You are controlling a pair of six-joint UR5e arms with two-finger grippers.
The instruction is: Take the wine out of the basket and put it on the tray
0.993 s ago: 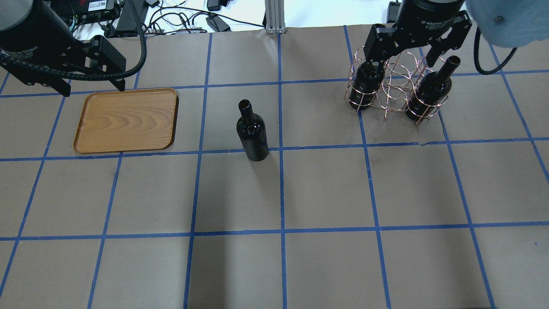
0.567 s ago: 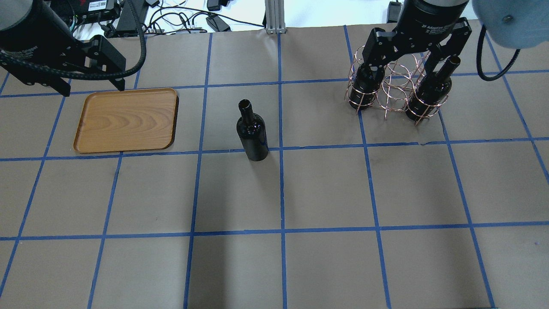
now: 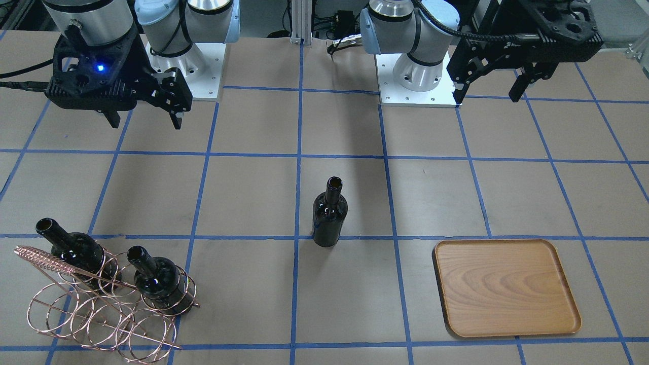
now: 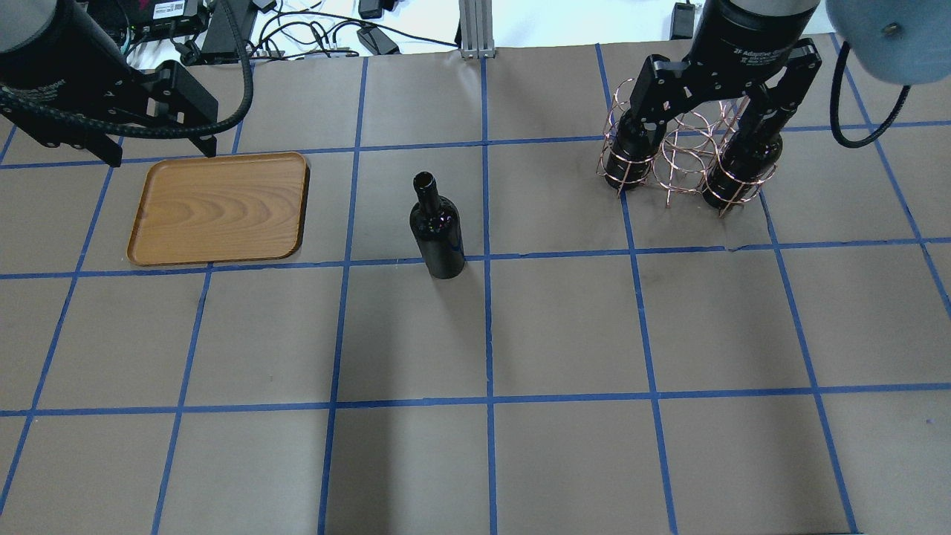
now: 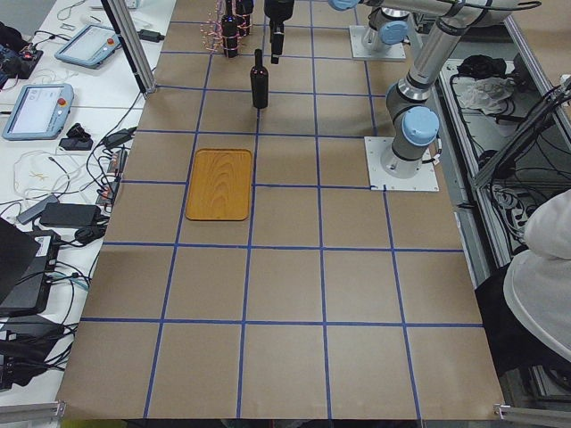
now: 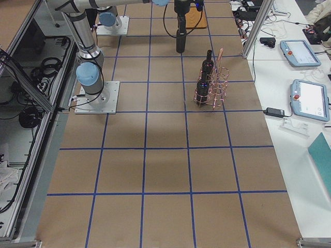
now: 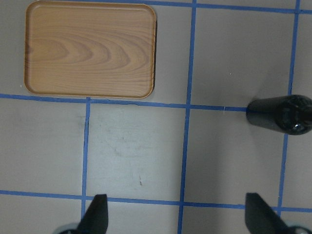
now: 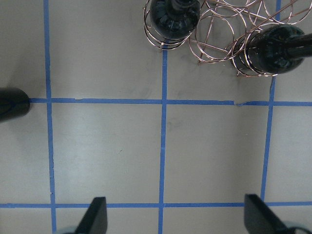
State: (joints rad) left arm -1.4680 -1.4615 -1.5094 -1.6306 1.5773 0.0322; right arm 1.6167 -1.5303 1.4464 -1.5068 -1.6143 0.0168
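The right pincer [image 4: 697,115] hovered wide open and empty, the basket [image 4: 687,160] ahead of its tips. The left pincer [image 4: 161,156], likewise open and empty, hovered beside the tray [image 4: 219,208]. The wine [image 4: 438,238] stood between them, seemingly for hand-over.

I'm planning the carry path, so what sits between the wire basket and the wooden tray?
One upright wine bottle, standing alone roughly midway between basket and tray; the overhead view shows it.
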